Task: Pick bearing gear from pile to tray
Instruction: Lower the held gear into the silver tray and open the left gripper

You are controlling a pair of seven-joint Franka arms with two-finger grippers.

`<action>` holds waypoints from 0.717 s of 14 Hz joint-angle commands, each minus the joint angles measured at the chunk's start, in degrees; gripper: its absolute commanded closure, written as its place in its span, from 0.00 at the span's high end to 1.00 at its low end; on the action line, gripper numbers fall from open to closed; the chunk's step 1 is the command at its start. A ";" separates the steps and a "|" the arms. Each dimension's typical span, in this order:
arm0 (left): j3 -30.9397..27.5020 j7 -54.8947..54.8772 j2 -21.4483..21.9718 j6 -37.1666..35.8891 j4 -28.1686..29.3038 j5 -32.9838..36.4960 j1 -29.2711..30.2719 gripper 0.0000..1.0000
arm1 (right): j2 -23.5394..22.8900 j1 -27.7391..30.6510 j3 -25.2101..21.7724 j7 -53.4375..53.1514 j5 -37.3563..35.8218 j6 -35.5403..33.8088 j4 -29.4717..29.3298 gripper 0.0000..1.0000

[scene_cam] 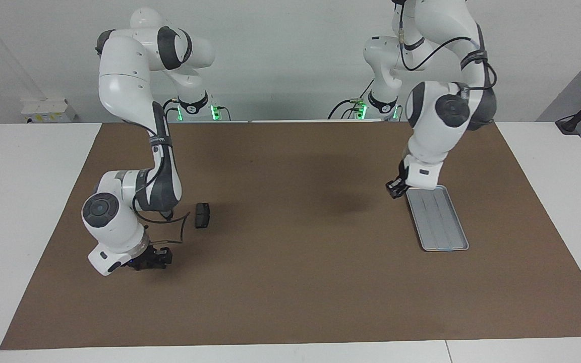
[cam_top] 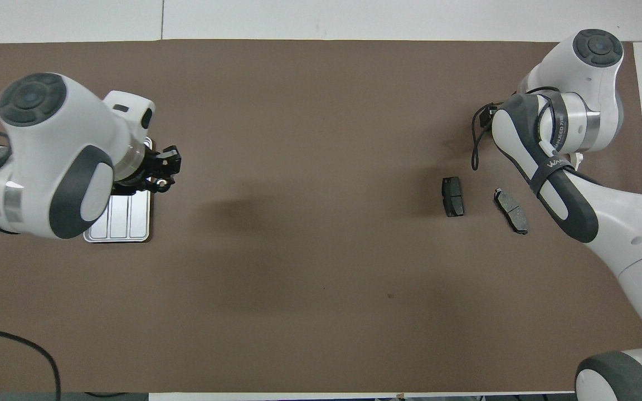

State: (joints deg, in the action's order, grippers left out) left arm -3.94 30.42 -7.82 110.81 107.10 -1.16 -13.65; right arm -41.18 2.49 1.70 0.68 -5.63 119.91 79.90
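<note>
L arm raised, bent | left gripper [scene_cam: 395, 190] up, pointing down | right gripper [scene_cam: 152, 259] low, wrist bent

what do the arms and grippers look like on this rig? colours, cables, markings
Both arms have glossy white shells with dark grey joint bands and round dark grey caps. Loose black cables run along them, strapped on with black bands. Lettering shows on one band but is unreadable. The left gripper and right gripper are small and black. Green lights glow at the bases.

Even, bright room light from overhead falls across the brown mat [scene_cam: 290, 282], leaving only soft, diffuse shadows pooled at its middle and beneath each arm, a mild sheen on the tray [scene_cam: 439, 222], and slight motion blur on the left arm [cam_top: 48, 161] seen from above.
</note>
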 commanded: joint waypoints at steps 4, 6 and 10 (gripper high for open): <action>0.86 -17.72 1.23 14.95 11.97 0.46 8.98 0.00 | -0.13 1.55 0.67 1.07 -0.08 -1.43 0.87 0.49; 0.86 -22.93 0.70 16.01 13.30 0.46 10.82 0.00 | -0.13 1.90 0.67 1.69 -0.08 -2.22 0.96 0.47; 0.86 -26.37 0.35 20.23 16.37 0.46 13.29 0.00 | -0.22 2.26 0.67 2.75 0.80 -2.40 1.84 0.44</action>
State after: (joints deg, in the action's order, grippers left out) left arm -3.80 5.59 -8.13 127.91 120.76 -1.16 -1.53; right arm -40.88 3.05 1.83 1.10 -5.52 118.82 79.83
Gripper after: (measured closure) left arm 0.656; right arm 0.555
